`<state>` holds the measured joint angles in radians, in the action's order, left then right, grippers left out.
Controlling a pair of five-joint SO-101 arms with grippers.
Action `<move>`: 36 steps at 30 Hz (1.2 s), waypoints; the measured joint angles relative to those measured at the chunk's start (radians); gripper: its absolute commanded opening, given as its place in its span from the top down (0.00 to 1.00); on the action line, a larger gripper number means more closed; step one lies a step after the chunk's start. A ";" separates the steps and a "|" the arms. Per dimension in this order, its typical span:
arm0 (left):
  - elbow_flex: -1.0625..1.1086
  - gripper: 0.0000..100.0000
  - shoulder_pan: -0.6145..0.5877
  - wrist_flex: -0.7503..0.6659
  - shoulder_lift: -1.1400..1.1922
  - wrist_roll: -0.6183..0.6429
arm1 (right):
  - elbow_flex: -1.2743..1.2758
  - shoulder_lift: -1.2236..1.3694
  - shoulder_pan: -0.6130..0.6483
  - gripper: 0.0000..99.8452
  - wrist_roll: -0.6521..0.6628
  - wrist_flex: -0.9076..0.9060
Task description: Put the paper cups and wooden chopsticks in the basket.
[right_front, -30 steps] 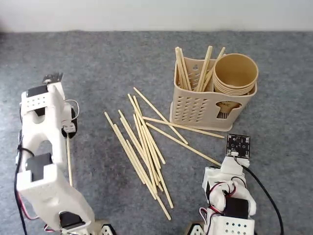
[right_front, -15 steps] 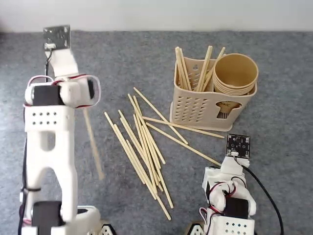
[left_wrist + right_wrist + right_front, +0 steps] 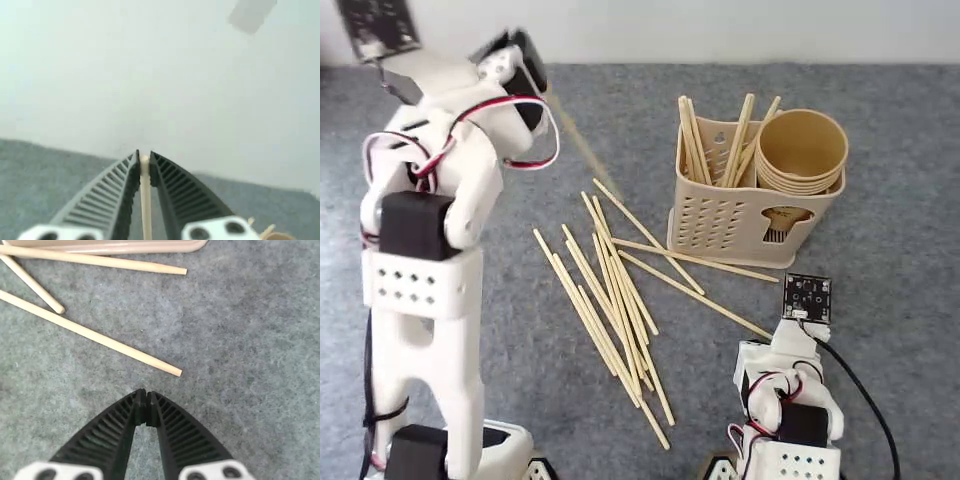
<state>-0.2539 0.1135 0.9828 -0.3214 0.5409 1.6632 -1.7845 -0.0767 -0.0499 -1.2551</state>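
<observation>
Clamping a thin pale wooden chopstick (image 3: 145, 200) near one end, the left gripper (image 3: 143, 157) hung well apart from the perforated beige plastic basket (image 3: 720, 215). Light, stiff and smooth, the stick seemed liable to pivot. Open grey carpet (image 3: 880, 120) lay between them, and upright sticks (image 3: 692, 135) crowded the basket's rim. The right gripper (image 3: 146, 392), closed and empty, sat near the basket's front.

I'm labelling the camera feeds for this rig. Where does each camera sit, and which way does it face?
High view: fixed overhead, looking down on both arms, basket and loose chopsticks.
Left wrist view: on the raised arm, facing the wall; left gripper shut on a chopstick.
Right wrist view: low, facing the table; right gripper shut, empty.
Shared: high and right wrist views show the basket's foot.
</observation>
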 measured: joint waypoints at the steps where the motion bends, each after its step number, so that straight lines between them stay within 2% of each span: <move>1: -0.023 0.99 0.012 -0.009 -0.002 0.011 | 0.000 0.000 0.000 0.99 0.000 0.000; 12: -0.077 0.99 0.130 -0.163 -0.002 0.031 | 0.000 0.000 0.000 0.99 0.000 0.000; 16: -0.077 0.99 0.181 -0.167 0.003 0.031 | 0.000 0.000 0.000 0.99 0.000 0.000; 21: -0.077 0.97 0.222 -0.109 0.104 0.032 | 0.000 0.000 0.000 0.99 0.000 0.000; 26: -0.080 0.82 0.218 -0.058 0.209 0.040 | 0.000 0.000 0.000 0.99 0.000 0.000; 28: -0.080 0.79 0.222 -0.034 0.218 0.086 | 0.000 0.000 0.000 0.99 0.000 0.000; 36: -0.121 0.80 0.222 0.106 0.213 0.161 | 0.000 0.000 0.000 0.99 0.000 0.018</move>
<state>-0.3751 0.3360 1.0886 -0.1082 0.7020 1.6632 -1.7845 -0.0767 -0.0499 -1.2367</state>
